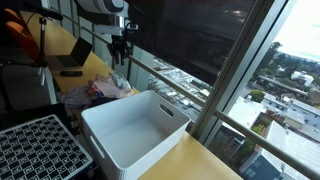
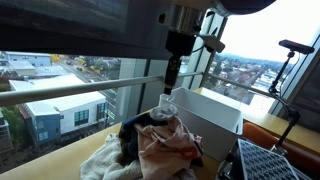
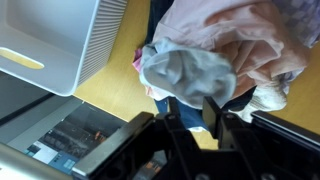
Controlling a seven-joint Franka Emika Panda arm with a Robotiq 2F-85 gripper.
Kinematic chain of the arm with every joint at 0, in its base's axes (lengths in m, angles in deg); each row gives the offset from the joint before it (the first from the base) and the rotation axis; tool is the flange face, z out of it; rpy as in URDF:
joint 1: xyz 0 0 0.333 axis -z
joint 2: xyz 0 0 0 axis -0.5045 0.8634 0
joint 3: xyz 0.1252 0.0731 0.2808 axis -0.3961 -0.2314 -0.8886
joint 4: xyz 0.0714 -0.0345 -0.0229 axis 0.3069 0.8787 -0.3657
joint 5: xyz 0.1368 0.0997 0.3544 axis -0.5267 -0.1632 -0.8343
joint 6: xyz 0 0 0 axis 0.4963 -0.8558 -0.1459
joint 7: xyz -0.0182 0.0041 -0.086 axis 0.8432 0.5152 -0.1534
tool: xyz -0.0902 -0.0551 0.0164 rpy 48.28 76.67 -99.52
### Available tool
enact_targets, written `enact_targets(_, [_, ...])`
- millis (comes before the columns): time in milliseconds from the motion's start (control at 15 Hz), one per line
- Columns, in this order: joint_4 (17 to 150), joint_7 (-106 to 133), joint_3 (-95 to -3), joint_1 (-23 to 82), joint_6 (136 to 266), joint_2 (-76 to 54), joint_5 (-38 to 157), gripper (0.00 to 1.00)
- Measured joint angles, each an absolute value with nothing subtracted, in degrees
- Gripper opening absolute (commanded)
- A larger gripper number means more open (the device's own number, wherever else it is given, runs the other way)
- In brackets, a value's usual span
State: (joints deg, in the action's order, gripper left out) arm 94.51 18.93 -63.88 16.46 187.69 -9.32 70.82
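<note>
My gripper [image 3: 192,108] hangs above a heap of clothes [image 2: 160,145] on a wooden counter by the window. Its fingers are partly open above a pale grey cloth [image 3: 188,72], which shows below the fingertips at the top of the heap in an exterior view [image 2: 167,103]. Under it in the wrist view lie a pink garment [image 3: 230,30] and a dark blue one [image 3: 190,112]. The gripper [image 1: 120,52] also shows above the heap [image 1: 97,90] in both exterior views. A white plastic bin [image 1: 150,135] stands empty beside the heap.
The bin's ribbed wall [image 3: 95,40] is close beside the grey cloth. A black-and-white patterned board [image 1: 40,150] sits beside the bin [image 2: 275,160]. A laptop [image 1: 75,55] rests behind the heap. A metal window rail [image 2: 80,90] and glass run along the counter.
</note>
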Motion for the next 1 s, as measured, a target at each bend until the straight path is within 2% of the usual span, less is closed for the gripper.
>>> enact_targets(333, [92.75,18.92,-63.90,16.19,183.59,-9.91,70.82,0.99])
enact_targets(1000, [96.43,19.90,-63.86,16.74,186.27,-10.17,70.64,1.00])
